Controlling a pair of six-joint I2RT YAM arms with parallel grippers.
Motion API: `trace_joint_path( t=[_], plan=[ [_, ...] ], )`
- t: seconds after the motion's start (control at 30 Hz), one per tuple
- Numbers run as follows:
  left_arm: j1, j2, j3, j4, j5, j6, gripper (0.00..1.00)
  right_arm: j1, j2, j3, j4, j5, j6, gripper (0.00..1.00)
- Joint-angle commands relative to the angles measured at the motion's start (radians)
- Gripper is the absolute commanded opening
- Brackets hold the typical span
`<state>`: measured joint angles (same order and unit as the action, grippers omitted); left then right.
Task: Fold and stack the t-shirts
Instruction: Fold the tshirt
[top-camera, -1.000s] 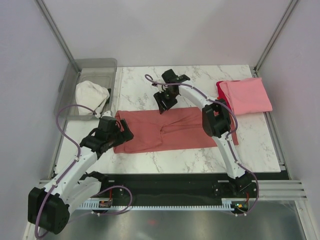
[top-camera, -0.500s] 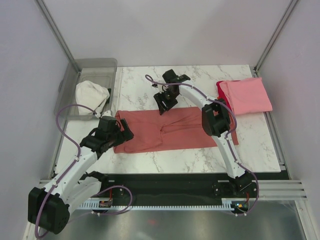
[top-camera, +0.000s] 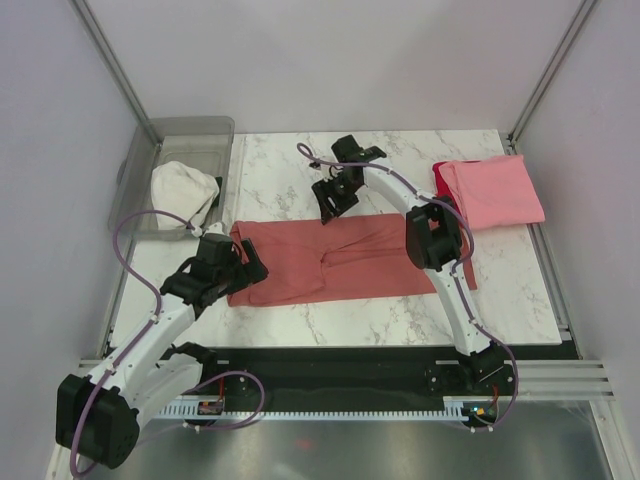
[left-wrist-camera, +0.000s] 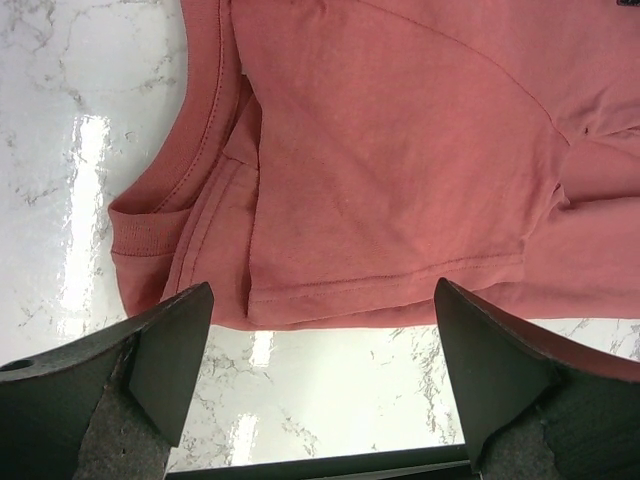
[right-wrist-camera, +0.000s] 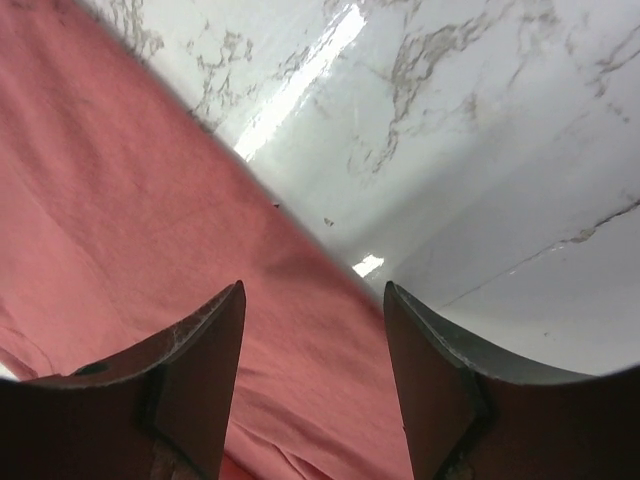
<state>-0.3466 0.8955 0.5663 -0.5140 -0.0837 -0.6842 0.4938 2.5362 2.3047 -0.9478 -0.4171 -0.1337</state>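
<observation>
A dusty salmon-red t-shirt (top-camera: 340, 258) lies as a long flat band across the middle of the marble table (top-camera: 290, 180). At its left end my left gripper (top-camera: 240, 262) hovers open; the left wrist view shows the shirt's hem and sleeve (left-wrist-camera: 400, 150) just beyond the empty left gripper (left-wrist-camera: 322, 292). My right gripper (top-camera: 332, 207) is open above the band's far edge. In the right wrist view the right gripper (right-wrist-camera: 314, 290) holds nothing and the cloth (right-wrist-camera: 120, 230) lies beneath it. A folded light pink t-shirt (top-camera: 495, 192) rests on a bright red one (top-camera: 440, 178) at the back right.
A clear plastic bin (top-camera: 185, 135) stands at the back left with a white cloth (top-camera: 183, 187) in it. Metal frame posts rise at both back corners. Bare marble (right-wrist-camera: 480, 150) shows beyond the band's far edge.
The right gripper has barely moved from the band's far edge, and its jaws have opened a little wider. The left arm and the shirts have not moved.
</observation>
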Motion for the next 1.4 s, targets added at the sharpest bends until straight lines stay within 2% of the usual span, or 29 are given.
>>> trace_joint_path(
  t=[0.0,0.23,0.3,0.4,0.43,0.5,0.53,0.7,0.77,0.87,0.93,1.03,1.17,1.37],
  plan=[
    [-0.003,-0.012,0.003,0.034,0.018,-0.014,1.00,0.015,0.032,0.009,-0.039,-0.046,-0.032,0.65],
    [-0.003,-0.013,-0.005,0.042,0.021,-0.015,1.00,0.034,0.003,-0.028,-0.046,-0.087,-0.056,0.55],
    [-0.003,-0.013,-0.008,0.042,0.022,-0.014,1.00,0.037,0.001,-0.030,-0.048,-0.089,-0.058,0.49],
    [-0.003,-0.013,-0.011,0.042,0.024,-0.014,1.00,0.038,0.006,-0.019,-0.046,-0.083,-0.057,0.26],
    [-0.003,-0.013,-0.013,0.042,0.024,-0.014,1.00,0.038,0.015,-0.007,-0.045,-0.066,-0.047,0.13],
    [-0.003,-0.017,-0.013,0.045,0.025,-0.014,1.00,0.037,0.027,0.012,-0.042,-0.048,-0.038,0.02],
    [-0.003,-0.018,-0.013,0.043,0.025,-0.014,1.00,0.035,0.036,0.027,-0.036,-0.039,-0.024,0.00],
    [-0.003,-0.013,-0.013,0.045,0.022,-0.014,1.00,-0.024,0.052,0.068,0.093,-0.017,0.133,0.00],
    [-0.003,-0.007,-0.014,0.046,0.021,-0.012,1.00,-0.085,0.050,0.067,0.173,-0.046,0.272,0.00],
    [-0.003,-0.006,-0.013,0.046,0.021,-0.012,1.00,-0.145,0.006,0.012,0.274,-0.118,0.379,0.00],
    [-0.003,-0.007,-0.014,0.046,0.019,-0.011,1.00,-0.161,-0.054,-0.073,0.326,-0.137,0.398,0.00],
    [-0.003,-0.006,-0.014,0.051,0.010,-0.011,1.00,-0.172,-0.089,-0.103,0.351,-0.135,0.399,0.00],
    [-0.003,0.016,-0.016,0.062,0.010,-0.012,1.00,-0.221,-0.083,-0.103,0.388,-0.111,0.476,0.00],
    [-0.003,0.022,-0.020,0.071,0.004,-0.012,1.00,-0.305,-0.067,-0.148,0.530,0.109,0.724,0.00]
  ],
)
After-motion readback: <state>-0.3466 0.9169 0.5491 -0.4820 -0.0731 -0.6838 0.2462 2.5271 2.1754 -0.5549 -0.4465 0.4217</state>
